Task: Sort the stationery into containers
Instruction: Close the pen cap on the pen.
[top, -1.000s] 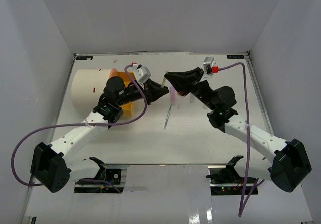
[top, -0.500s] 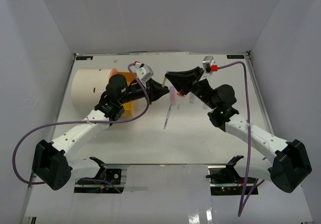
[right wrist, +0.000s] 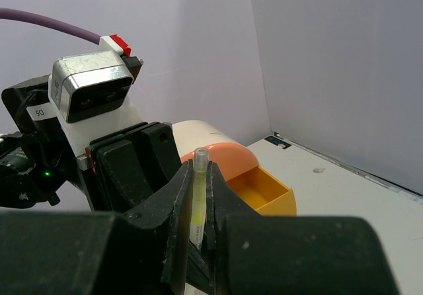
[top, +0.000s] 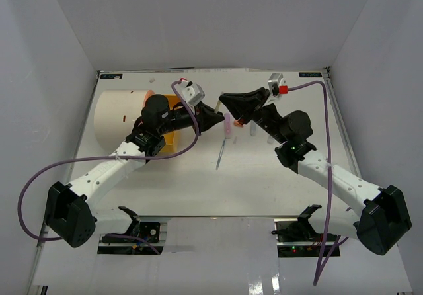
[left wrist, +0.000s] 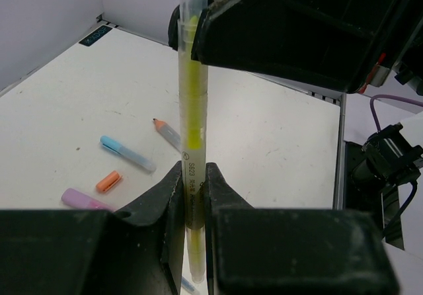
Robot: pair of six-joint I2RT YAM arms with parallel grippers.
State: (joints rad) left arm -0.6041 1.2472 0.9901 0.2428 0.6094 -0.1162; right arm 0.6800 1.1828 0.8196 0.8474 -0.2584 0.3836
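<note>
Handover step, mid-air: yellow pen [left wrist: 192, 96] clenched by both left fingers [left wrist: 169, 201] and right fingers [right wrist: 180, 201]. Next, likely: right releases, left carries pen to open orange box [right wrist: 261, 189], far left.

Yellow pen pinched at both ends, other stationery loose, one box open

You see the yellow pen [left wrist: 192, 96], clear-barrelled with a yellow core, standing upright. The left gripper [left wrist: 193, 176] clamps its lower end and the right gripper [right wrist: 197, 184] clamps its top. Behind it on the table [left wrist: 277, 136] lie a light blue marker [left wrist: 127, 154], an orange stub [left wrist: 108, 181], a pink marker [left wrist: 86, 199] and a clear pen with an orange tip [left wrist: 168, 133], all apart from one another. Your cream drum [top: 117, 118] lies on its side at the left, with an open orange box beside its orange face [right wrist: 221, 159].
</note>
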